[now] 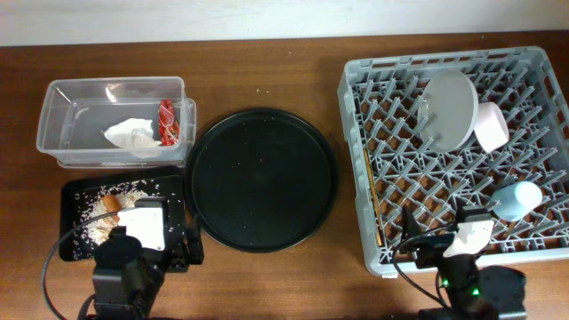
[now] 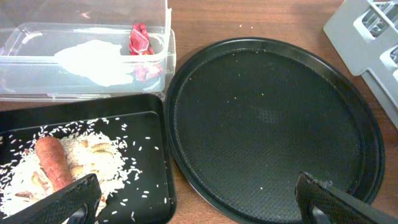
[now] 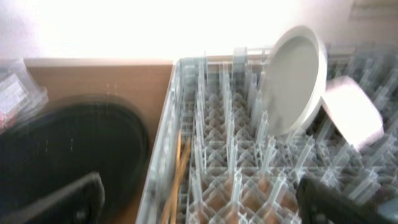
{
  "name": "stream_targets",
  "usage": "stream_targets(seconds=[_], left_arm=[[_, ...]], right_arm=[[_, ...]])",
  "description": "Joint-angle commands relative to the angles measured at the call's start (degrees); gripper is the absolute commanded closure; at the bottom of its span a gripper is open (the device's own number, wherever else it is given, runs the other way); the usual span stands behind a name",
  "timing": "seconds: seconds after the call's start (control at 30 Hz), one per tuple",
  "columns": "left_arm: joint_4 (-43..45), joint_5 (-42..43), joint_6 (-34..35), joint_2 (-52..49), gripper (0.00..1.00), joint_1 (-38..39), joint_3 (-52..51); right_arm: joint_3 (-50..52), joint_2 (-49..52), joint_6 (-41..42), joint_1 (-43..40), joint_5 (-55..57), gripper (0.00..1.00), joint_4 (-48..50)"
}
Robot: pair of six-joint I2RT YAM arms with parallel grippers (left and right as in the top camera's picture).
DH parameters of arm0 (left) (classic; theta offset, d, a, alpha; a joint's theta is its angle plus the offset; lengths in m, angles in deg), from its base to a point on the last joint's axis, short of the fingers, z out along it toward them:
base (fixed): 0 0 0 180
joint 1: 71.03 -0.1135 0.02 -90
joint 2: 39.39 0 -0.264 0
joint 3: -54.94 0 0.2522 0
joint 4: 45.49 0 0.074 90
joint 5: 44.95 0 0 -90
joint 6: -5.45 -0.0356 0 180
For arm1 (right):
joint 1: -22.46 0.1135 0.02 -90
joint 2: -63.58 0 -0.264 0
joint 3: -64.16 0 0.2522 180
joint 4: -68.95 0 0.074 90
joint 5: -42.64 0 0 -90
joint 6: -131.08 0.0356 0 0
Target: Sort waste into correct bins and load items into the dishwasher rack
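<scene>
The clear tub (image 1: 67, 98) holds the white napkin (image 1: 132, 135) and the red wrapper (image 1: 166, 121); both also show in the left wrist view, napkin (image 2: 96, 61) and wrapper (image 2: 140, 38). The shallow black tray (image 1: 78, 196) holds the rice scraps (image 2: 102, 155) and the carrot piece (image 2: 53, 163). The grey rack (image 1: 373, 76) holds the plate (image 1: 449, 108), the whitish bowl (image 1: 491, 126), the light-blue cup (image 1: 517, 199) and the chopsticks (image 1: 372, 191) along its left side. My left gripper (image 2: 199, 202) is open and empty over the tray's right edge. My right gripper (image 3: 199, 199) is open and empty over the rack's front.
A large round black tray (image 1: 262, 178) lies between the bins and the rack, with a few crumbs on it. The table's back edge meets a white wall. Cables run from both arm bases at the front edge.
</scene>
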Motion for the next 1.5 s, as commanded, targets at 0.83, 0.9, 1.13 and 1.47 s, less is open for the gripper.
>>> stream_targets(seconds=[0.83, 0.9, 1.13, 1.47], left_arm=[[0.2, -2.6, -0.2, 0.8, 0.01, -0.4, -1.2], [13.0, -3.0, -0.2, 6.5, 0.01, -1.8, -13.9], [46.0, 0.1, -14.9, 23.1, 0.01, -2.9, -37.0], [41.5, 0.5, -14.8, 25.1, 0.01, -3.0, -37.0]], right_arm=[[24.1, -5.4, -7.5, 0.8, 3.1, 0.02, 27.7], [24.1, -5.4, -7.5, 0.8, 3.1, 0.02, 27.7], [24.1, -5.4, -7.5, 0.8, 3.1, 0.02, 27.7], [24.1, -5.4, -7.5, 0.8, 3.1, 0.02, 27.7]])
